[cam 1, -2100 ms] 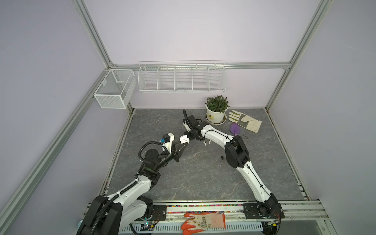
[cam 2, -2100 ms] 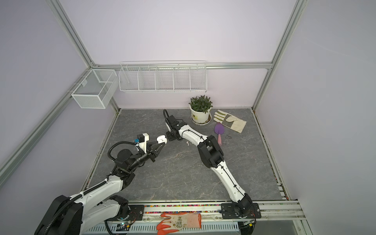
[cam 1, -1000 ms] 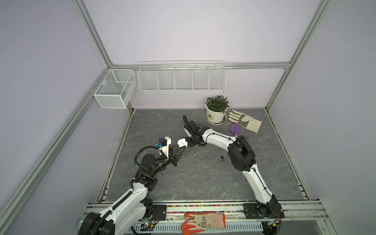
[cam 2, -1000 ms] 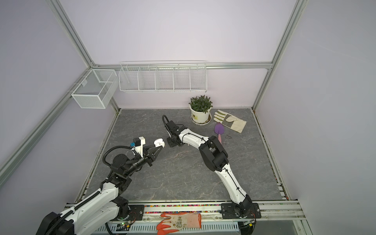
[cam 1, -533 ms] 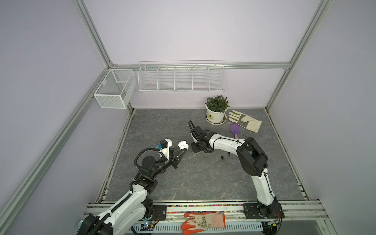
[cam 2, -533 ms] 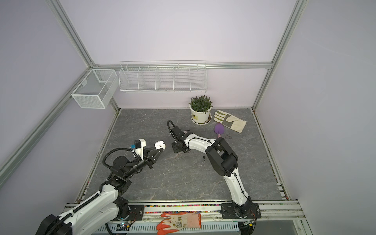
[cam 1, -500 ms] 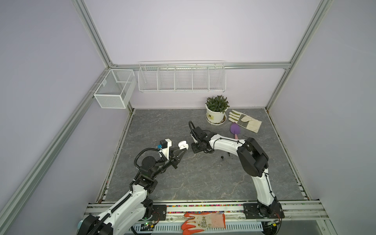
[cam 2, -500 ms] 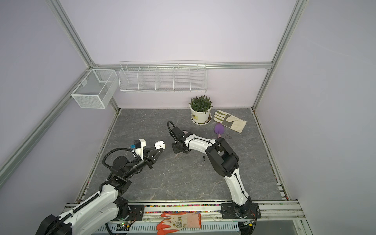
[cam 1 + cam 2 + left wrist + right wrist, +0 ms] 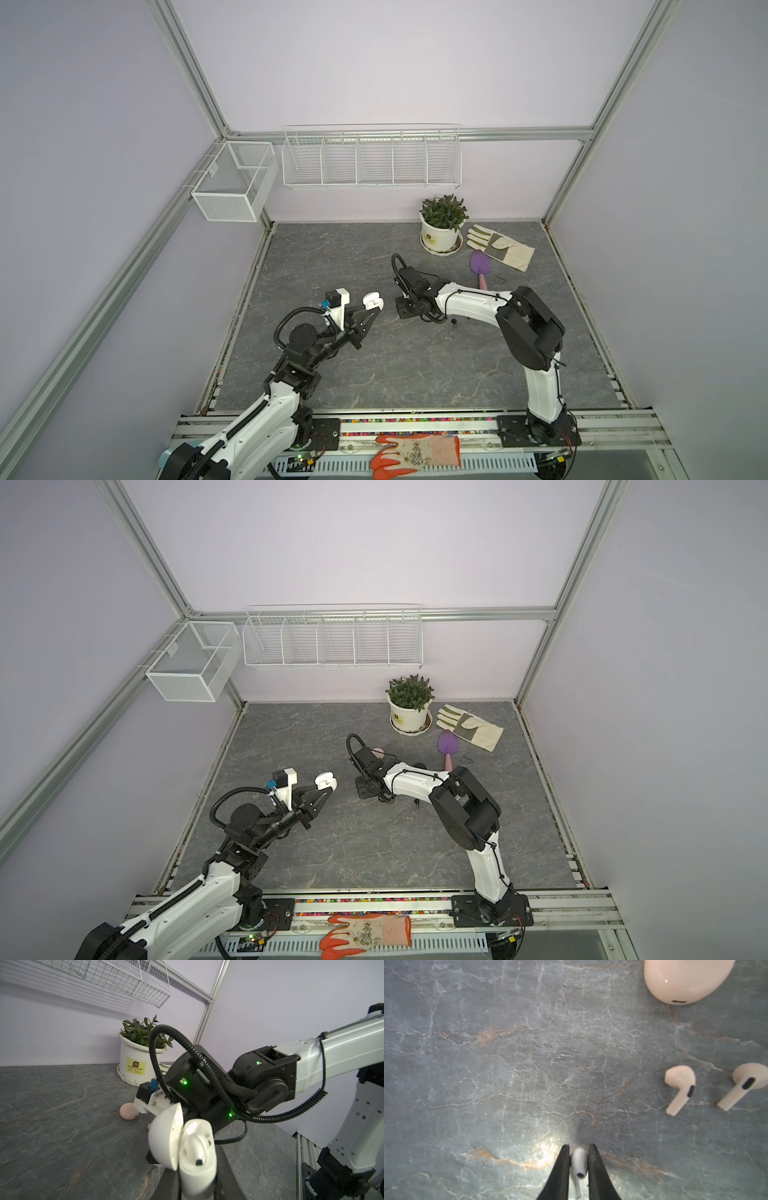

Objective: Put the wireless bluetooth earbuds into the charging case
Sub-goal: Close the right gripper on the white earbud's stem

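My left gripper (image 9: 369,312) is shut on an open white charging case (image 9: 372,300), held above the table left of centre. In the left wrist view the case (image 9: 199,1169) has its lid (image 9: 166,1136) swung open and one white earbud (image 9: 197,1147) seated inside. My right gripper (image 9: 579,1147) is part open around a second white earbud (image 9: 579,1162), low over the grey table. In both top views this gripper (image 9: 365,791) points down just right of the case. Two pinkish earbuds (image 9: 680,1088) (image 9: 741,1086) lie loose beside it.
A shut pinkish case (image 9: 685,980) lies on the table behind my right wrist (image 9: 379,752). One black earbud (image 9: 454,323) lies under the right forearm. A potted plant (image 9: 441,232), a glove (image 9: 500,251) and a purple trowel (image 9: 480,266) sit at the back right. Wire baskets (image 9: 370,158) hang on the back wall.
My right gripper has moved away from the held case, to the right, and has partly closed. The left gripper and its case have hardly moved.
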Available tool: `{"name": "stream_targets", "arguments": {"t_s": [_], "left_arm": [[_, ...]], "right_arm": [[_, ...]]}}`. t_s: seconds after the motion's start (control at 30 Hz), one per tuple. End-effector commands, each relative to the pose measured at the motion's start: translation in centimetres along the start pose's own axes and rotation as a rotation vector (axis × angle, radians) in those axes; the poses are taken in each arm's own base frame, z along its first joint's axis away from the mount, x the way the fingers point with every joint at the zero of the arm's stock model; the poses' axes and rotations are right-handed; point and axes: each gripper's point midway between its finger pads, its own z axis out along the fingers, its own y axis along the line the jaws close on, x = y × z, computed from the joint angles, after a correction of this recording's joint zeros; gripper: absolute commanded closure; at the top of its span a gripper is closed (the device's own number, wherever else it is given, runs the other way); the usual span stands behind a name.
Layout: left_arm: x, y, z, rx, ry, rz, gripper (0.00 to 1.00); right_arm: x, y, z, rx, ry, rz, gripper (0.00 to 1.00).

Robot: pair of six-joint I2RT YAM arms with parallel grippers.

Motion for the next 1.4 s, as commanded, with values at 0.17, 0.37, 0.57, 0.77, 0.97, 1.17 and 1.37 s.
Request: {"name": "stream_targets", "arguments": {"t_s": [0.17,0.37,0.57,0.77,0.97,1.17,1.37], "left_arm": [[-1.6,-0.8,-1.1,0.009,-0.096,-0.024,1.0],[-1.9,-0.6,-1.2,-0.005,-0.111,-0.013,1.0],[-1.1,-0.6,-0.3,0.021,-0.072,-0.022,1.0],[-1.0,-0.6,0.0,0.03,-0.066,-0.026,1.0],[-1.0,-0.6,-0.1,0.025,-0.067,-0.007,1.0],[-1.3,-0.9,0.0,0.046,-0.079,0.003,1.0],[-1.9,-1.5,0.5,0.086,-0.088,0.02,1.0]], "right_arm": [[-0.7,0.8,-1.2,-0.03,-0.046,0.058,0.83],[-0.5,1.0,-1.2,-0.054,-0.062,0.074,0.82],[-0.7,1.2,-1.1,-0.076,-0.072,0.083,0.82],[-0.7,1.4,-1.1,-0.101,-0.08,0.095,0.83],[-0.9,1.7,-1.3,-0.139,-0.101,0.1,0.83],[-1.5,1.8,-2.6,-0.169,-0.142,0.101,0.84],[-2.9,2.4,-5.2,-0.225,-0.203,0.087,0.84]]}}
